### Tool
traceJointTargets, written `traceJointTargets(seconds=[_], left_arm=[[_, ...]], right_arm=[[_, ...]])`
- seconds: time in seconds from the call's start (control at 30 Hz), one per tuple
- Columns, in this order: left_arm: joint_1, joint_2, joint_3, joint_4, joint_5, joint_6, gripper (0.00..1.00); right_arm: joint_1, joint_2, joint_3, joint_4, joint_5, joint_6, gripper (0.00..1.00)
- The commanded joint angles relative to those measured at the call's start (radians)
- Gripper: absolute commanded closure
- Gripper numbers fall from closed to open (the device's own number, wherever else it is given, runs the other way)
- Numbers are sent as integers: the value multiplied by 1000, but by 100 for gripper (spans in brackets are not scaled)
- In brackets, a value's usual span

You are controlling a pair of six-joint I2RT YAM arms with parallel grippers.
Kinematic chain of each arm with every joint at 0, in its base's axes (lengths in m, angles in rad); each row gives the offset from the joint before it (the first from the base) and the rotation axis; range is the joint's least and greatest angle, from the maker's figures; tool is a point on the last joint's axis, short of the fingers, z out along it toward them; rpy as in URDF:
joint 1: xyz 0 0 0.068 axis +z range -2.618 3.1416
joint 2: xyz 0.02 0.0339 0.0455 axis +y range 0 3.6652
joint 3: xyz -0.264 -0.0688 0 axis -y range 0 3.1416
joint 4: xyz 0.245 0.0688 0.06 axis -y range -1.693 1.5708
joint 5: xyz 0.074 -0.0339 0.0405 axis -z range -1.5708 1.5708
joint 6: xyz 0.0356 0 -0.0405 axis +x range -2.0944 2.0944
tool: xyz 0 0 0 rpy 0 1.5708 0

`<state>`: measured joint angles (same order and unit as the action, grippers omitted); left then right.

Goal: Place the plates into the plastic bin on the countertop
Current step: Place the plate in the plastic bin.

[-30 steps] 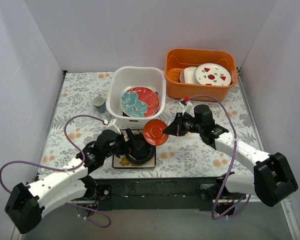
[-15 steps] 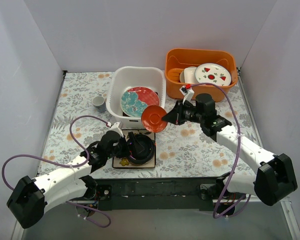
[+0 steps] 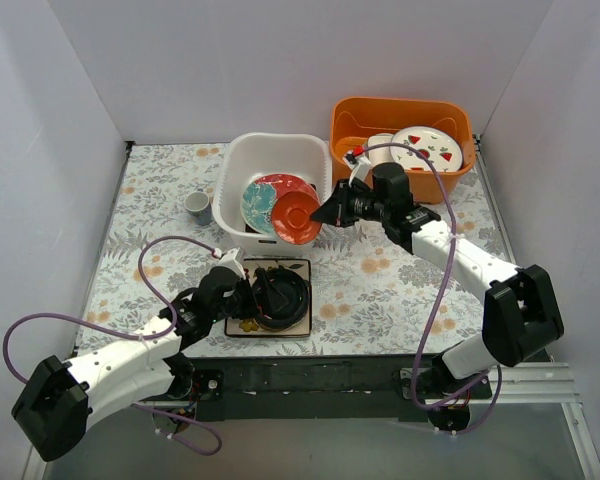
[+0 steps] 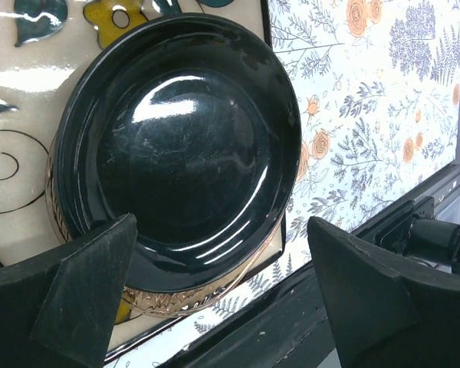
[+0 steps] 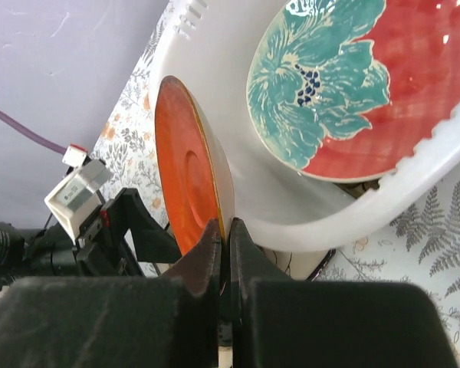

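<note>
The right hand (image 3: pixel 322 214) pinches the red plate (image 3: pixel 296 217) and has carried it up to the bin (image 3: pixel 278 138), mid-frame. Nearly in. The left hand (image 3: pixel 252 296) waits open by the dark plate (image 3: pixel 283 297).

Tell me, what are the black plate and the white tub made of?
The black plate looks like glazed ceramic: glossy, with bright reflections. The white tub is probably plastic: thin, smooth moulded walls and a rolled rim.

Under the left pincer (image 4: pixel 221 226) the dark round plate (image 4: pixel 180 138) is glossy glaze. The small red plate (image 5: pixel 188 180) in the right pincer (image 5: pixel 224 230) looks satin, the plastic bin (image 5: pixel 307 211) beyond smooth
</note>
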<state>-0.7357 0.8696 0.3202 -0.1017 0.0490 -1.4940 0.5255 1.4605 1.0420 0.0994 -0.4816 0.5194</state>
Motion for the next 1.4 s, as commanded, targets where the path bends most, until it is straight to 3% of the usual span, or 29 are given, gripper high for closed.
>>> traceJointTargets(seconds=[0.0, 0.27, 0.57, 1.37], left_arm=[[-7, -11, -6, 20, 15, 35, 7], [-7, 29, 2, 69, 17, 45, 5], [-8, -95, -47, 60, -37, -5, 4], [-10, -130, -36, 20, -66, -51, 3]], right_arm=[[-4, 44, 114, 75, -22, 1, 99], [-4, 216, 321, 27, -51, 7, 99], [-7, 320, 432, -1, -52, -16, 99], [-9, 667, 756, -145, -35, -55, 99]])
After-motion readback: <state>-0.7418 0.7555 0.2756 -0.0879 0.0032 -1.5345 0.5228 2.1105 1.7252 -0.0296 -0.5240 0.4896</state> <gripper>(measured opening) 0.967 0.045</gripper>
